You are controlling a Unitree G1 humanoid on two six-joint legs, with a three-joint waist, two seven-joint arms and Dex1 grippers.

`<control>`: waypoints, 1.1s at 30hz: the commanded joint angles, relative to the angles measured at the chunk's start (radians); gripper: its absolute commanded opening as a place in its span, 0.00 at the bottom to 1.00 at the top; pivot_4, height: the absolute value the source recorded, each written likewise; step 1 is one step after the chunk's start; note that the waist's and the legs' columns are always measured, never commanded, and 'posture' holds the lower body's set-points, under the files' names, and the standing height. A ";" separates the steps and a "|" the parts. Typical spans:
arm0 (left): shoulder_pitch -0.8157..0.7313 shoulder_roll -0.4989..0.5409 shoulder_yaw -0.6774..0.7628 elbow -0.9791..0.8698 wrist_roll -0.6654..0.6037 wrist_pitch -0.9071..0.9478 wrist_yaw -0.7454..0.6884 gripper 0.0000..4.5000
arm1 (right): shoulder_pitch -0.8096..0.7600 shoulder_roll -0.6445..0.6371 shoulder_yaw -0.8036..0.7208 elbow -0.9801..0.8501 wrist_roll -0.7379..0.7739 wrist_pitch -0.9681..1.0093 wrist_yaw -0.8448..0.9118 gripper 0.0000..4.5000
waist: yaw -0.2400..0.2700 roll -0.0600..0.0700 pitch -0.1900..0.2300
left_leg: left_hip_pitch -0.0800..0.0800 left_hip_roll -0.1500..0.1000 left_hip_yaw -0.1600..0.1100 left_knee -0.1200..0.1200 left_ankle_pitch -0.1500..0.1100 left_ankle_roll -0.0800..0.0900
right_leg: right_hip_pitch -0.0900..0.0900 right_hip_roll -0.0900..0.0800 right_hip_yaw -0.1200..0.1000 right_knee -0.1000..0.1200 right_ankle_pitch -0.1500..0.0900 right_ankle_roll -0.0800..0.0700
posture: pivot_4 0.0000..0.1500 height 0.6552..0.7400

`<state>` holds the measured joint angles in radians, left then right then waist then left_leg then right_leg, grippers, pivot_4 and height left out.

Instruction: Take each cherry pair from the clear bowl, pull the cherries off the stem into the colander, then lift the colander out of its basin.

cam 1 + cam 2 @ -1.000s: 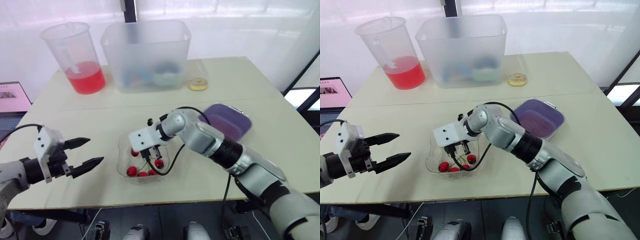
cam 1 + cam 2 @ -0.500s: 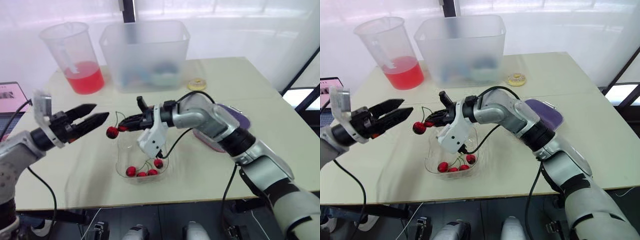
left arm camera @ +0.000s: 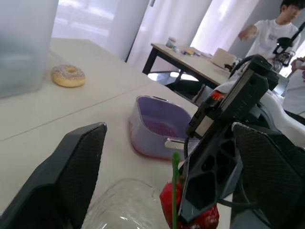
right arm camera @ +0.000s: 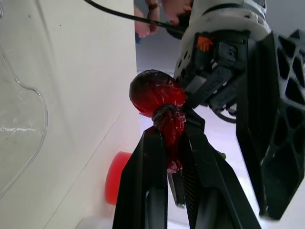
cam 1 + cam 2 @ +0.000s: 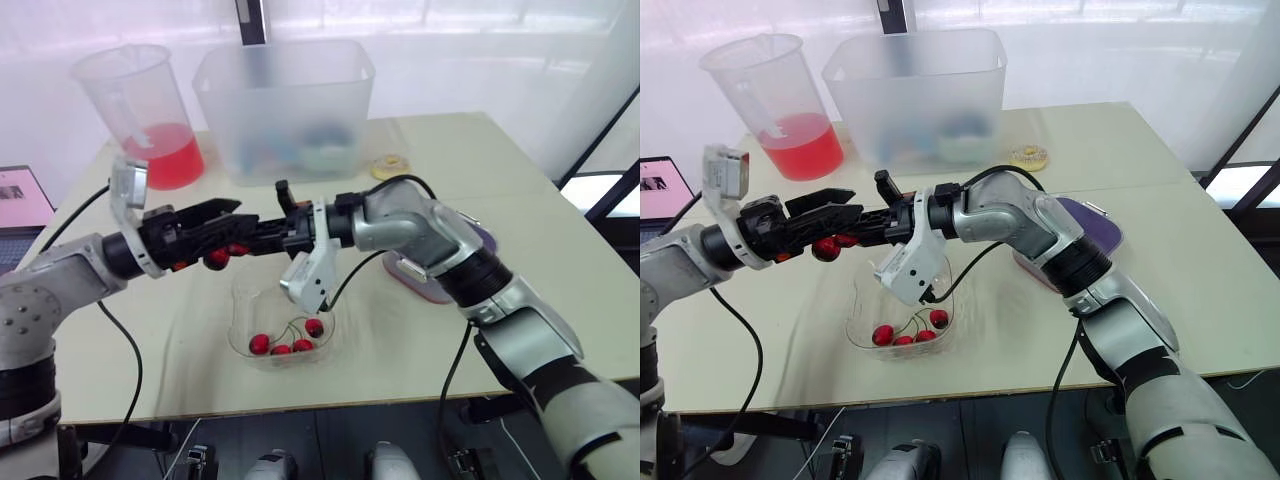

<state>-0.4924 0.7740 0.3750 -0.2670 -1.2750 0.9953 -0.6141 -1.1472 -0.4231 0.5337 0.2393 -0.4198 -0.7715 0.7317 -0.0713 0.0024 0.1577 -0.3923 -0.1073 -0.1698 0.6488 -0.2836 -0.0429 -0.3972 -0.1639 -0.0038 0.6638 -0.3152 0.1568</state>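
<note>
Red cherry pair [image 5: 826, 248] is up in the air, above and left of the clear bowl [image 5: 860, 315], pinched in the right gripper [image 4: 174, 132]. More red cherries [image 5: 905, 336] lie on the bowl's floor. The purple colander [image 3: 157, 125] sits upright, right of the bowl.

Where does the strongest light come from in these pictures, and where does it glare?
Left eye view: light comes through the white curtain behind the tub, bleaching the top edge. Right wrist view: the table glares near-white beside the cherries.
</note>
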 commanded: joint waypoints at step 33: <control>-0.031 -0.008 0.008 0.030 -0.054 -0.004 0.004 0.00 | -0.005 -0.024 -0.053 -0.011 0.051 -0.002 0.032 0.31 | 0.000 0.000 0.000 | 0.000 0.000 0.001 0.000 0.000 0.000 | 0.000 0.000 0.000 0.000 0.000 0.000 | 1.00 1.00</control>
<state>-0.5056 0.7636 0.3671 -0.2350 -1.3169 0.9999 -0.6038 -1.1461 -0.4442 0.5038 0.2421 -0.3955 -0.7712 0.7614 -0.0713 0.0023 0.1578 -0.3923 -0.1073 -0.1692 0.6488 -0.2836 -0.0429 -0.3975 -0.1638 -0.0035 0.6639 -0.3152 0.1568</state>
